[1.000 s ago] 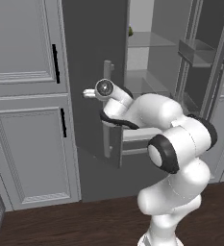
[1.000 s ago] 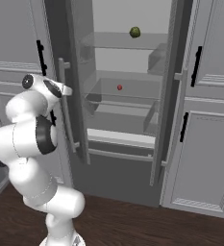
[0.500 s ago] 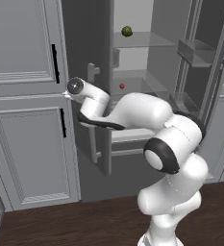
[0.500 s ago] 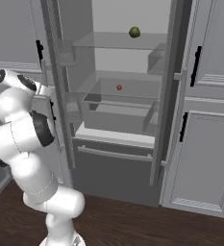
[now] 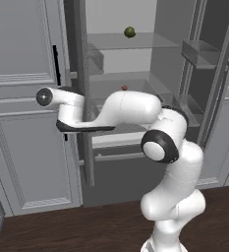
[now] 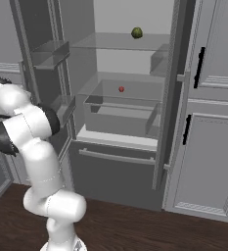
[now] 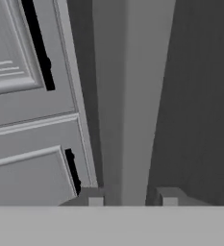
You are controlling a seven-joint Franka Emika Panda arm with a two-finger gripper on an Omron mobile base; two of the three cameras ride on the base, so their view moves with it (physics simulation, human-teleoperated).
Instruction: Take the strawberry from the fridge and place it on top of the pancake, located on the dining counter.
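I see the fridge (image 6: 115,162) with both doors swung wide, panelled cabinets (image 5: 22,123) flanking it. A dark green round item (image 6: 137,33) sits on the top shelf at 12 o'clock. My arm reaches out level toward 9 o'clock in the left base view, and the gripper (image 7: 130,197) straddles the left door's handle, jaws wide open with that handle between the fingertips. The strawberry (image 6: 121,89) rests mid-shelf; too small to tell which way it points.
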